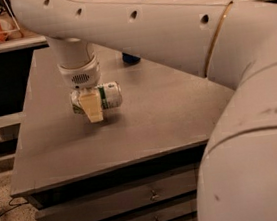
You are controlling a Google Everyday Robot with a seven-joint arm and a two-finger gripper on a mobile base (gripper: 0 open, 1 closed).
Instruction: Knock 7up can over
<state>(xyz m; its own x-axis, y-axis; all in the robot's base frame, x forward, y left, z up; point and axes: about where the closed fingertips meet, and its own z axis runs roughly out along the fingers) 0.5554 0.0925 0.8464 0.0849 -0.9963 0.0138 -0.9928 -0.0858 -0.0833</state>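
One 7up can [108,95], white-green, sideways at hand [95,109] over table [169,114].

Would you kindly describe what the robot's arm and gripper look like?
The arm is a thick, smooth white tube with small round holes and a thin gold ring at one joint. Its wrist carries a dotted grille. The gripper, at the 7up can over the table, is cream-coloured.
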